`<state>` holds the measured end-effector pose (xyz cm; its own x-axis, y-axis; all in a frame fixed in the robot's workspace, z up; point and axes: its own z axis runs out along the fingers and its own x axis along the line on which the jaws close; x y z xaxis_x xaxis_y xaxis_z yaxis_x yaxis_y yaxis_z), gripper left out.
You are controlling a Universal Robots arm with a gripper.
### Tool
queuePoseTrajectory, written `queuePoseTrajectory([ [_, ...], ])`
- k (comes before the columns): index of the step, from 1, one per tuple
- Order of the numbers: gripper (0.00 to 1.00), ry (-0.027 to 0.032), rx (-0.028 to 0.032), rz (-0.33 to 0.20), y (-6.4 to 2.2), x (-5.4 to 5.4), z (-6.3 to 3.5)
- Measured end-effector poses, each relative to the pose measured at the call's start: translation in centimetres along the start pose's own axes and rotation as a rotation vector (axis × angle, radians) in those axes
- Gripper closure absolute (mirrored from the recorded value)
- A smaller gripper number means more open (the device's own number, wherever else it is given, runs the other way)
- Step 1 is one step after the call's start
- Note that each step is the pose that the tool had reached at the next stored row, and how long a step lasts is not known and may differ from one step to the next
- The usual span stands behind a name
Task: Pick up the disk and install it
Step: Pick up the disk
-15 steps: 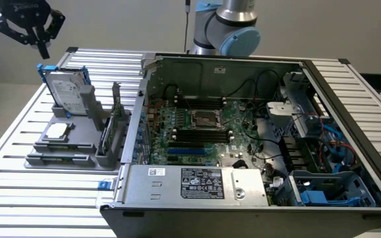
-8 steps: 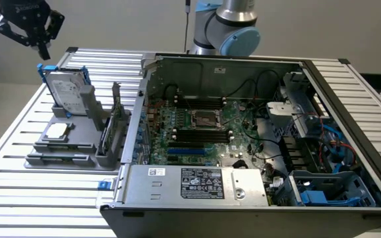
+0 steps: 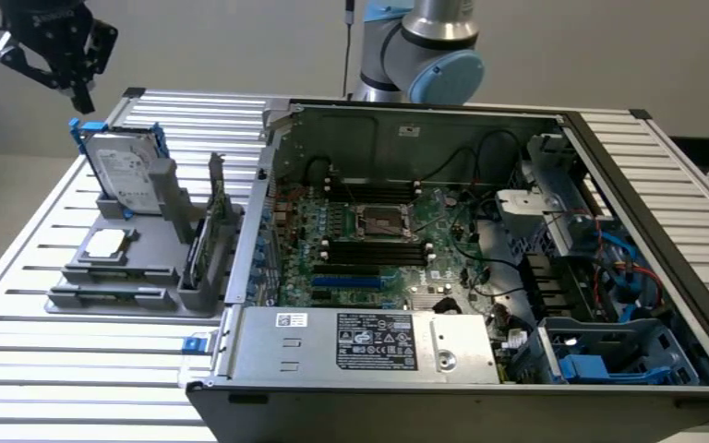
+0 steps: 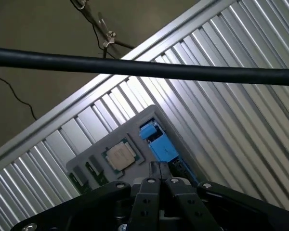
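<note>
The disk (image 3: 129,171), a silver-grey drive with a white label in a bright blue bracket, stands upright in a grey holder (image 3: 145,268) at the exterior view's left. My gripper (image 3: 81,100) hangs just above the disk's top edge, apart from it, fingers pressed together and holding nothing. In the wrist view the shut fingertips (image 4: 159,169) point down at the blue bracket (image 4: 160,144) seen edge-on.
An open computer case (image 3: 478,268) fills the middle and the exterior view's right, with a blue drive bay (image 3: 601,355) at its near right corner. A square chip (image 3: 106,243) lies on the holder. A black cable (image 4: 144,67) crosses the wrist view. The table (image 3: 59,360) is ribbed aluminium.
</note>
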<state>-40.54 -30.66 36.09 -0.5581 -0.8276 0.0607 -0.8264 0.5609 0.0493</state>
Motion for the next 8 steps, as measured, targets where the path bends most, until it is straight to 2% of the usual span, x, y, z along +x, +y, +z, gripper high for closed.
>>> queuePoseTrajectory([
  [4, 0.89, -0.0006, 0.0013, -0.064, 0.0, -0.01, 0.11],
  [8, 0.89, -0.0039, 0.0007, -0.119, -0.01, -0.02, 0.21],
])
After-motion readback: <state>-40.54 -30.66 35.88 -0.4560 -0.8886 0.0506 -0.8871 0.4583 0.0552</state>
